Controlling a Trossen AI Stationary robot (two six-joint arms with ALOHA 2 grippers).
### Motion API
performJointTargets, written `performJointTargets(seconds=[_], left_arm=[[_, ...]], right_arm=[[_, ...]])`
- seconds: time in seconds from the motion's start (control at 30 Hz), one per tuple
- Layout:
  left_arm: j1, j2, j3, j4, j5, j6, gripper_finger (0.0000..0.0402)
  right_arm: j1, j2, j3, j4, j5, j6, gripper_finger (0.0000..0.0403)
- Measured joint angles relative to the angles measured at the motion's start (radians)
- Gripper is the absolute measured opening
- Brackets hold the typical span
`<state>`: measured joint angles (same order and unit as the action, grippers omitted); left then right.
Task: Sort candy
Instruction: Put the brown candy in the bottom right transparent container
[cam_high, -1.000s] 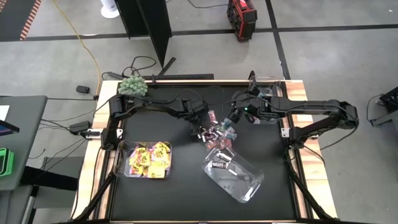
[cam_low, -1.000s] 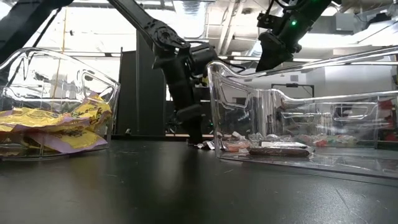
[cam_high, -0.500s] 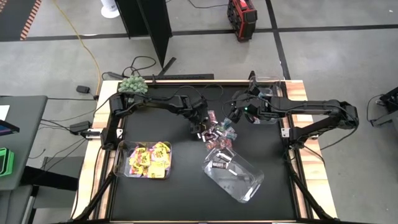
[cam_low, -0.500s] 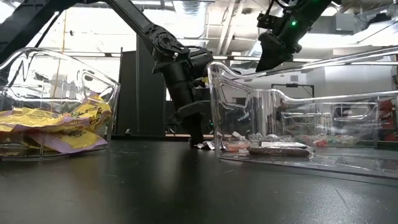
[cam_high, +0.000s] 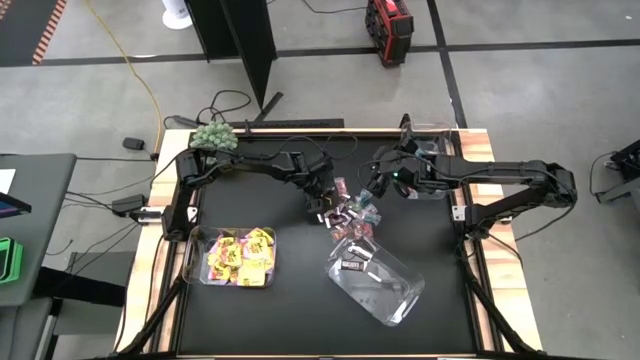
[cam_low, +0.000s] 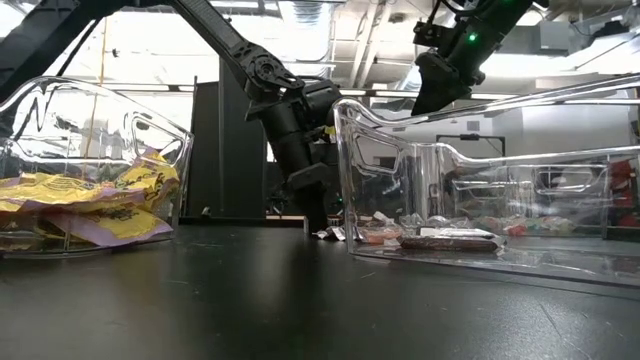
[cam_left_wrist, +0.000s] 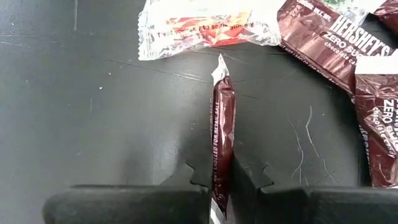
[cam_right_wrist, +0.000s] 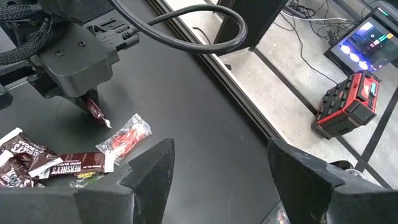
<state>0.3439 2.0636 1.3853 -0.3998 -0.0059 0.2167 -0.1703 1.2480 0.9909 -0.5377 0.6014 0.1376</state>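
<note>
My left gripper (cam_high: 319, 205) stands low over the black table beside the loose candy pile (cam_high: 350, 215), shut on a dark brown mini bar (cam_left_wrist: 222, 118). The right wrist view shows that bar (cam_right_wrist: 94, 110) below the left gripper. A red-and-white wrapper (cam_right_wrist: 124, 137) and brown bars (cam_right_wrist: 68, 163) lie flat nearby. My right gripper (cam_high: 375, 185) hovers open above the pile's far right side, with nothing between its fingers (cam_right_wrist: 149, 168). My left gripper pinches the brown bar between its two fingers (cam_left_wrist: 252, 177), by the bar's two flat faces near one end (cam_left_wrist: 221, 163). The fingers come from above, pointing down. The bar stands on edge, its free end (cam_left_wrist: 219, 65) at the table; whether it touches, I cannot tell.
A clear bin (cam_high: 195, 262) at the near left holds yellow packets (cam_high: 240, 255). A second clear bin (cam_high: 395, 295) lies slanted at the near middle with a brown bar (cam_high: 352, 265) in it. A fuzzy green plant (cam_high: 213, 137) sits at the far left corner.
My left gripper has shifted a little toward the candy pile, staying low at the table, and has shut on the brown bar. My right gripper has kept still.
</note>
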Motion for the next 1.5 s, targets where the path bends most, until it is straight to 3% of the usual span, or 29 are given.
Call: performJointTargets(seconds=[0.23, 0.47, 0.7, 0.97, 1.1, 1.3, 1.5], left_arm=[[-0.014, -0.027, -0.004, -0.013, -0.014, 0.008, 0.002], [-0.061, -0.157, -0.004, -0.013, -0.017, 0.027, 0.0019], [-0.18, -0.25, -0.002, -0.004, 0.126, 0.127, 0.0019], [-0.338, -0.263, -0.002, 0.049, 0.271, 0.262, 0.0019], [-0.395, -0.262, -0.002, 0.118, 0.294, 0.273, 0.0021], [-0.423, -0.224, -0.001, 0.228, 0.289, 0.211, 0.0066], [-0.418, -0.136, -0.002, 0.255, 0.209, 0.118, 0.0152]], right_arm=[[0.0, 0.0, 0.0, 0.0, 0.0, 0.0, 0.0274], [0.0, 0.0, 0.0, 0.0, 0.0, -0.005, 0.0274], [0.0, 0.0, 0.0, 0.001, 0.001, -0.015, 0.0274], [0.0, 0.0, 0.0, 0.003, 0.001, -0.015, 0.0274], [0.0, 0.0, 0.0, 0.01, 0.001, -0.015, 0.0274], [0.0, 0.0, 0.0, 0.016, 0.001, -0.015, 0.0274], [0.004, 0.0, 0.0, 0.014, 0.002, -0.015, 0.0274]])
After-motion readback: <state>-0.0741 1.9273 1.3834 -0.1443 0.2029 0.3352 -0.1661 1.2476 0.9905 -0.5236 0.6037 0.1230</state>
